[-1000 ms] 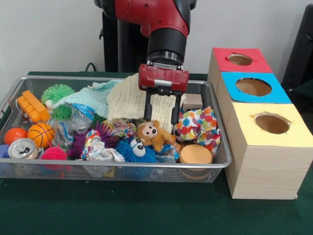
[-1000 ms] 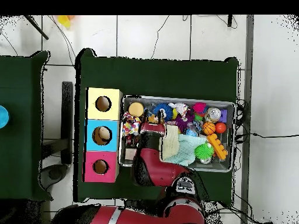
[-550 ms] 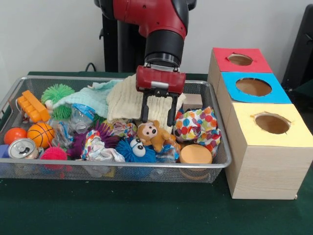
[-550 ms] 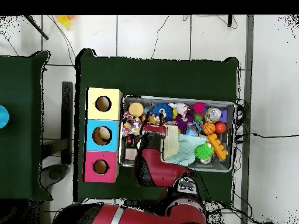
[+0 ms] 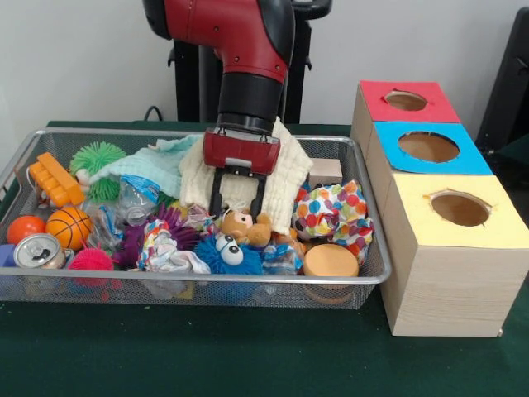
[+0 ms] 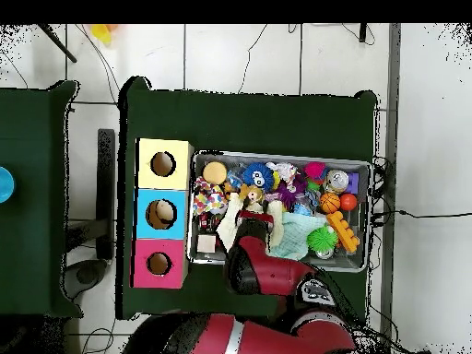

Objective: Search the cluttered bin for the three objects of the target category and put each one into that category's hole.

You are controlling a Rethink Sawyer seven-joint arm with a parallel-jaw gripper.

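The wire mesh bin (image 5: 207, 282) is full of clutter; it also shows in the overhead view (image 6: 277, 155). A tan-brown teddy bear (image 5: 245, 227) lies near the bin's front middle, next to a blue spiky ball with googly eyes (image 5: 225, 252). My gripper (image 5: 238, 200) is open, its two black fingers (image 5: 216, 198) hanging just above and behind the bear's head, against a cream cloth (image 5: 285, 186). In the overhead view my gripper (image 6: 253, 218) is close to the bear (image 6: 251, 194). No tiger or third plush shows. Three boxes with holes stand beside the bin: red (image 5: 405, 100), blue (image 5: 428, 146), yellow (image 5: 459, 208).
In the bin: a mint cloth (image 5: 157, 165), a green spiky ball (image 5: 97, 157), an orange block (image 5: 56, 179), a small basketball (image 5: 69, 227), a can (image 5: 37, 251), a polka-dot cloth (image 5: 331, 211), an orange lid (image 5: 331, 260), a wooden block (image 5: 325, 171).
My gripper has moved left in the front view and dropped lower, so its fingers now hang over the bear's head. The cream cloth has stayed in place.
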